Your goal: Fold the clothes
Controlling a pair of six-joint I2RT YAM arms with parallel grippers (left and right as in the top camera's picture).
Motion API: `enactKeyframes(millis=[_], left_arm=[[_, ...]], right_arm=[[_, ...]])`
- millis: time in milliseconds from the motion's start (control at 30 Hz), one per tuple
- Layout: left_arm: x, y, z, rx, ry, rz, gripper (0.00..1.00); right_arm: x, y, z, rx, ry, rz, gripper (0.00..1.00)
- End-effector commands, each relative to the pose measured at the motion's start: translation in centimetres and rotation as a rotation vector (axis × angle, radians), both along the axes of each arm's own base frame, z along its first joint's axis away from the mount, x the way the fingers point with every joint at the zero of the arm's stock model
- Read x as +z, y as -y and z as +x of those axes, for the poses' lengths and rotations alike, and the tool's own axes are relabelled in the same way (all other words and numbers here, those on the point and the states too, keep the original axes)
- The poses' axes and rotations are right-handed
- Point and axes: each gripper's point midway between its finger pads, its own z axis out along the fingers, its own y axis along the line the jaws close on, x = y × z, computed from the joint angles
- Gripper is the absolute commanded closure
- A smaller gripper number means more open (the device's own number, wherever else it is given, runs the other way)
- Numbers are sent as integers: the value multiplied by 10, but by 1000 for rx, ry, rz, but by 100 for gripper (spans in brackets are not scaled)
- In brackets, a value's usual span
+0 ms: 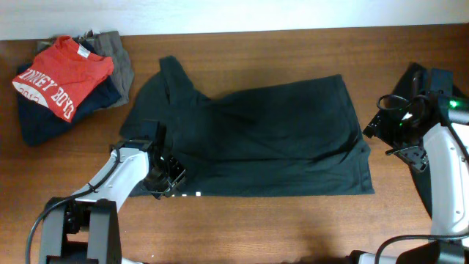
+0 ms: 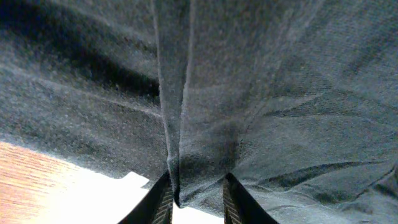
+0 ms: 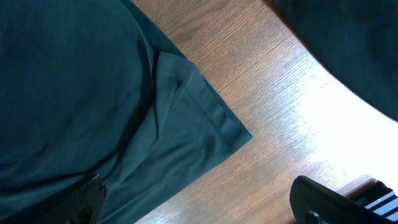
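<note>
Dark cloth fills the left wrist view, a ridge of it by the two fingers of the left claw (image 2: 196, 200), which are still closing. So the left claw is closing on the black shirt (image 1: 271, 139), at its near-left edge.

Black shirt lies in the middle of the desk (image 1: 293, 227), spread crossways and mostly flat. One sleeve pokes up at the far-left end, and the near edge runs straight. It may be folded once lengthwise; cannot tell for sure. Small white marks show at the near edge by the left claw, too small to read.

Progress, as a guess: this shirt is early in its fold. It is laid out and smoothed and one edge is about to be gripped, but there is no compact bundle yet. Cross folds are left to do, then stacking.

Right claw (image 3: 199, 208) hangs open and holds nothing. It sits just off the shirt's right end, with the hemmed corner (image 3: 230, 130) close ahead of its fingers but not touching.

At the far-left corner sits a pile of clothes (image 1: 66, 92), well apart from the black shirt. It has a red shirt (image 1: 62, 77) with white letters on top, navy under it and grey (image 1: 119, 62) behind. Those look already folded.
</note>
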Motion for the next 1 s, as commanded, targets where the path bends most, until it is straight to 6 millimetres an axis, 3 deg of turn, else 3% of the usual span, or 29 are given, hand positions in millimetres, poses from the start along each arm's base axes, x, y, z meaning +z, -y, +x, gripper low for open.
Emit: enactKeyframes(millis=[0, 133, 233, 467, 700, 967], left_arm=[[1, 2, 2, -4, 7, -9, 75], [1, 2, 2, -5, 5, -9, 85], [1, 2, 1, -5, 3, -9, 99], [15, 3, 11, -17, 28, -12, 99], [42, 6, 42, -38, 138, -19, 99], [50, 9, 74, -37, 269, -29, 99]], right_arm=[[-3, 6, 1, -4, -18, -16, 1], [-9, 6, 2, -4, -40, -9, 1], [-15, 6, 2, -3, -59, -4, 1], [-17, 6, 3, -3, -65, -2, 1], [-17, 6, 3, -3, -65, -2, 1], [-17, 6, 3, -3, -65, -2, 1]])
